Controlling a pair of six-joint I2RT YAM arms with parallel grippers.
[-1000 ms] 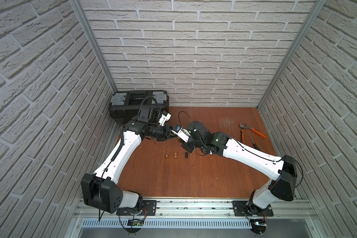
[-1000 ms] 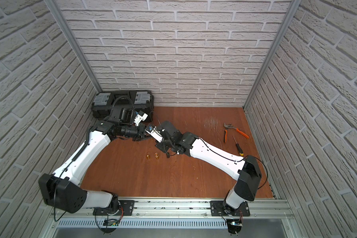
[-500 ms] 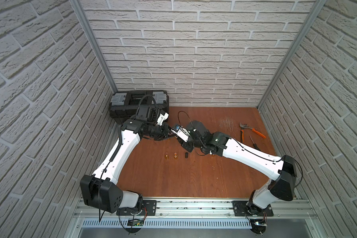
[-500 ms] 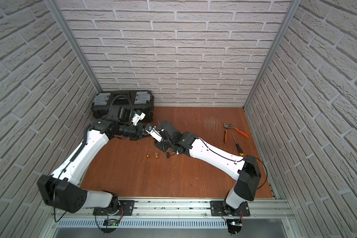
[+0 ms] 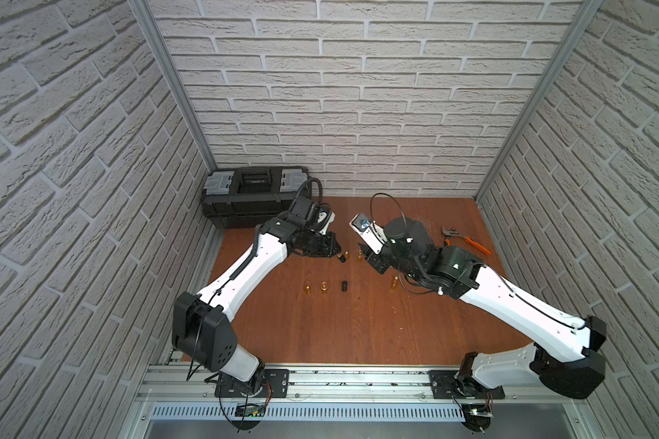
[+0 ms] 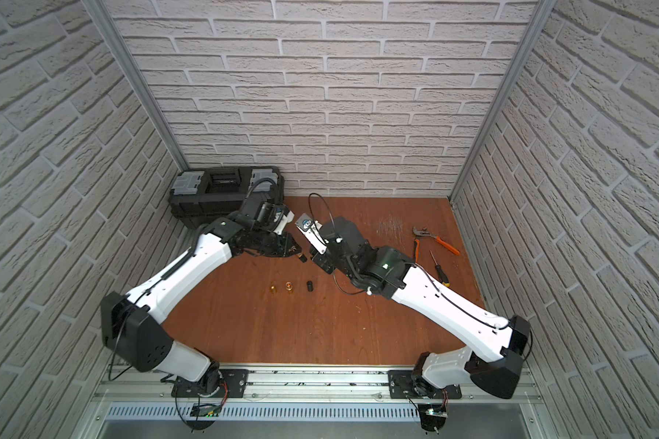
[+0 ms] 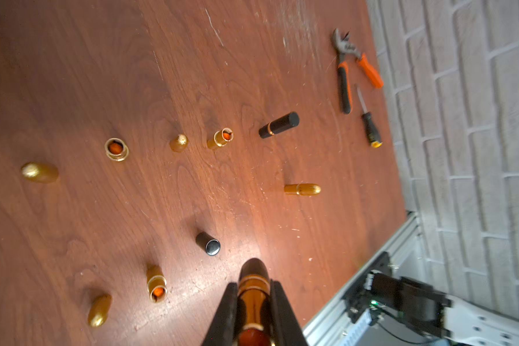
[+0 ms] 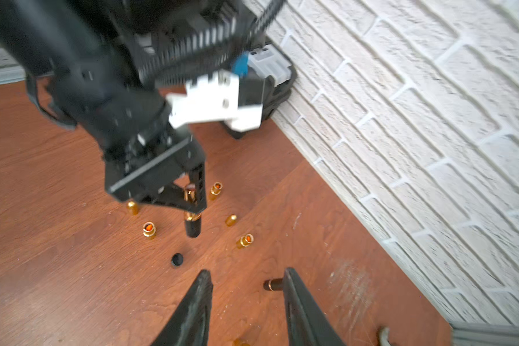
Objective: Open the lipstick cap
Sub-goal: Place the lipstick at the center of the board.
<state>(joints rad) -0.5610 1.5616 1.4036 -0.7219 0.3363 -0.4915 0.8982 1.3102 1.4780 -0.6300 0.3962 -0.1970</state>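
Left claw (image 7: 253,287) is clenched on the black-based, gold-sleeved lipstick tube (image 8: 192,227), held above the brown wooden worktop (image 5: 358,327) nearer its back edge, orange stick bared, black cap (image 5: 344,287) standing nearby, right claw (image 8: 247,272) released and empty: uncapping looks done, next an upright set-down.

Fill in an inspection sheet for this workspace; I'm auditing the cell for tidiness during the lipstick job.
Surface: wooden tabletop, scuffed patch near the back wall.
Job's things: held lipstick, black end protruding; second black lipstick standing upright; loose black cap; gold caps and open gold bases scattered.
Clutter: pliers, screwdriver, toolbox.
Grippers: left gripper shut on the held lipstick; right gripper open, empty.
Cables: black cable loops above both wrists.
Surroundings: brick-pattern walls, metal rail in front.
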